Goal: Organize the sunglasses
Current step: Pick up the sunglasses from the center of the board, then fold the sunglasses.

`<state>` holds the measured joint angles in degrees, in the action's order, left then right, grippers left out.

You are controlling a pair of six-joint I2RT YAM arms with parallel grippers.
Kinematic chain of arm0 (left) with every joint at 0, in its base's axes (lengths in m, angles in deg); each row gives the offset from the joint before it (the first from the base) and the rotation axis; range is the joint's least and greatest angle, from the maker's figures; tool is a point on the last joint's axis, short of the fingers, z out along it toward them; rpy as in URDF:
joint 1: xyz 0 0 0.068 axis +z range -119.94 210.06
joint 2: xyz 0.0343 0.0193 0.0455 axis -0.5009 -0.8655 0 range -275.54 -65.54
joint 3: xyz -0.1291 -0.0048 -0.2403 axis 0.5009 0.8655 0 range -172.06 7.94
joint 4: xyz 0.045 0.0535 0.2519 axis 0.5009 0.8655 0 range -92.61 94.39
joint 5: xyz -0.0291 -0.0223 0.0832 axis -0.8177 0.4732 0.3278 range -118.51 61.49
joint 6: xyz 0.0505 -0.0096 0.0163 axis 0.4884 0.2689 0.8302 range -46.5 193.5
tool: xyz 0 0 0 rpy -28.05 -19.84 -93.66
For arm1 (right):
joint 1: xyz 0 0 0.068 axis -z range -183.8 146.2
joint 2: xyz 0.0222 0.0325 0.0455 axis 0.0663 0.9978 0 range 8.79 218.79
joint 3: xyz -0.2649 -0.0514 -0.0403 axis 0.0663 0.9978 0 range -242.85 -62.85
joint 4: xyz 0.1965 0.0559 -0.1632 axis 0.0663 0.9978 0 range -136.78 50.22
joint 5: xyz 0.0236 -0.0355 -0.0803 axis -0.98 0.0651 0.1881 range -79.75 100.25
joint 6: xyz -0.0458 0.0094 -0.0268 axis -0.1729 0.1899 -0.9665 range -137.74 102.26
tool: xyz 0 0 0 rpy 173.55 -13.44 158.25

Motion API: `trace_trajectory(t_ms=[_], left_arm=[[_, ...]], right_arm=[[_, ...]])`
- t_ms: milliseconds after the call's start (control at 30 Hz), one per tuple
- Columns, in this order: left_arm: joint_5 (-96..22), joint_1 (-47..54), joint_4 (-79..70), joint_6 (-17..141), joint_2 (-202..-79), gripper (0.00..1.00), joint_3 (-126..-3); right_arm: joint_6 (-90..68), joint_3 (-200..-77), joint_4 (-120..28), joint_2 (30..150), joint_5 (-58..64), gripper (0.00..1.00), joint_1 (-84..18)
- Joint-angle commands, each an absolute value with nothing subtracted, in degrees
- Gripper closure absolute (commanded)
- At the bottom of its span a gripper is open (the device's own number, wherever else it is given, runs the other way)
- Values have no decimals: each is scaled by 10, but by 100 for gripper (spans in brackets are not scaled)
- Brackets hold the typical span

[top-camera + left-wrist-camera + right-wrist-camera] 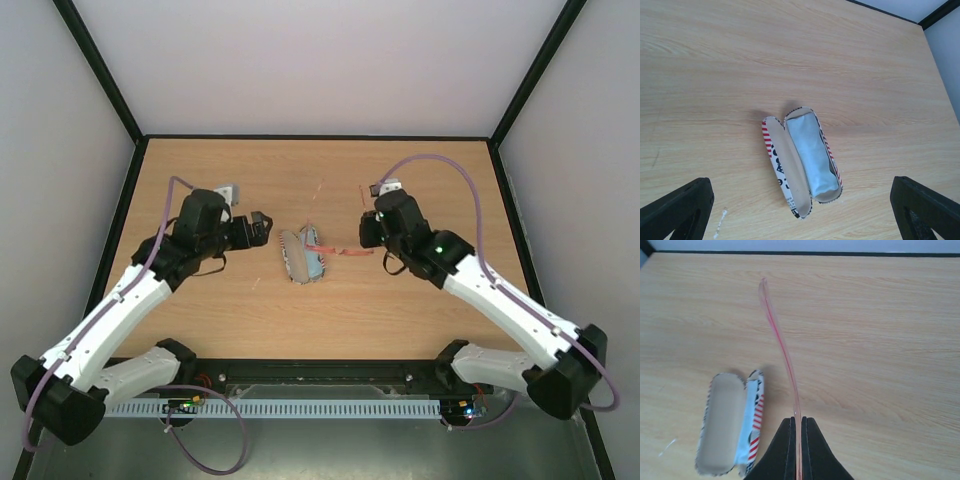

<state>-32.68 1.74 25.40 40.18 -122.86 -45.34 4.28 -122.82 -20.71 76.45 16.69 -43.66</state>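
Since the case (782,170) lies open on the table (715,60) with its blue cloth (812,160) inside (ready to receive them, I judge), the right gripper (799,426) holds the sunglasses (782,347) just beside it, jaws pinching one thin temple; the left gripper (258,228) hovers, jaws spread.

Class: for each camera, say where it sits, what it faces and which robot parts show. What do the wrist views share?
Top external: above and behind, looking down on the table; left arm, right arm show.
Left wrist: on the left arm, facing down at the open case; left claw open.
Right wrist: on the right arm, facing forward over the table; right claw shut on the sunglasses.
Wrist views share the case.
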Motion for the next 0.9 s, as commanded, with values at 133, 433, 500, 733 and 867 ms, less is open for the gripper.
trace_trajectory(t_ms=[133,433,500,733,867], left_arm=[[-299,-3,335,447,-1310,1,-538],[-303,-72,332,462,-1407,4,-617],[-311,-82,330,468,-1422,7,-627],[-312,-132,326,471,-1476,12,-670],[-309,-160,325,471,-1505,12,-693]], right_arm=[[24,-1243,-104,712,159,99,-476],[14,-1276,-74,738,152,99,-482],[11,-1285,-65,743,153,99,-481],[0,-1311,-48,769,147,99,-481],[-2,-1321,-47,780,145,99,-481]])
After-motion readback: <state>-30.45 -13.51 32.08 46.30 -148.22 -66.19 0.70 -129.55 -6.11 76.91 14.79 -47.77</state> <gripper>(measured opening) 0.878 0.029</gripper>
